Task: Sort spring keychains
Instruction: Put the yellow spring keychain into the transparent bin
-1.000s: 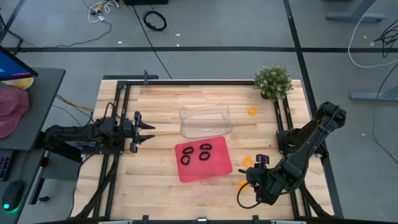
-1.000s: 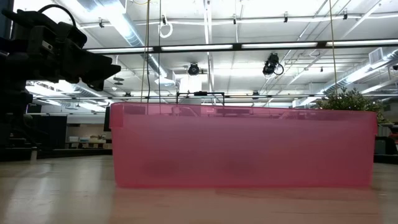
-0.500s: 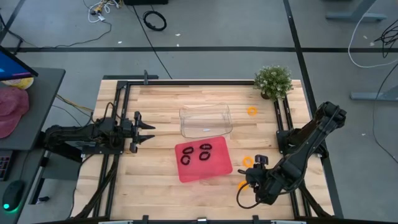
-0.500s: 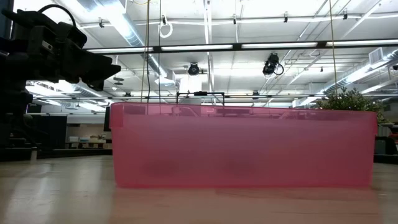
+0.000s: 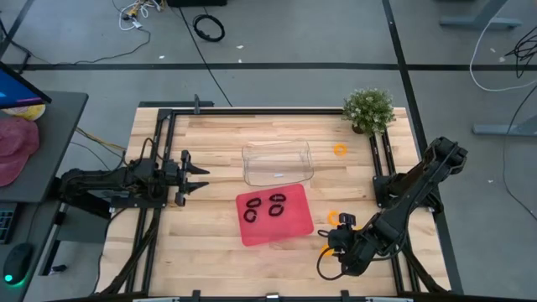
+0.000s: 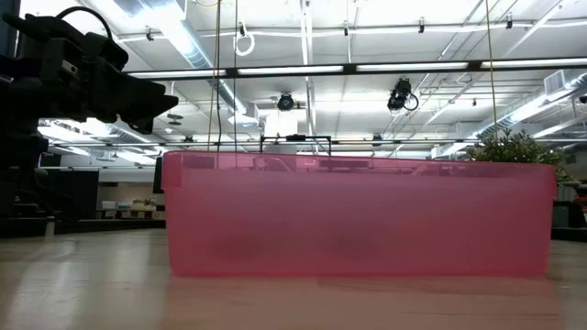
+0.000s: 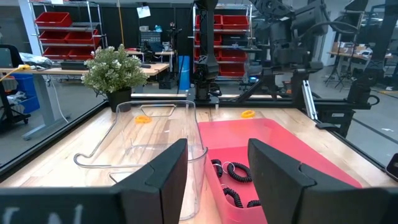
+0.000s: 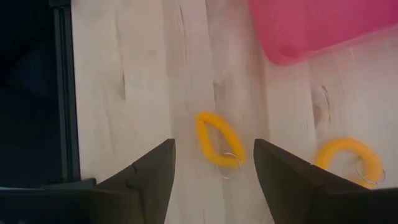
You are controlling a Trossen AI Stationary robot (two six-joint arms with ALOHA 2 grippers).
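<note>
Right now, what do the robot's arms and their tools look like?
Both arms are dark, almost black, built from chunky jointed segments with black cables along them. The left tool ends in two pointed dark fingers with flat, angular faces. The right tool has the same kind of dark wedge-shaped fingers. I see faint pale markings on the left one.

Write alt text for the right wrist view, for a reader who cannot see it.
The right claw hangs open above the wooden table, its two dark fingers framing an orange spring keychain lying flat. A second orange keychain lies beside it, and a corner of the red tray shows farther off.
</note>
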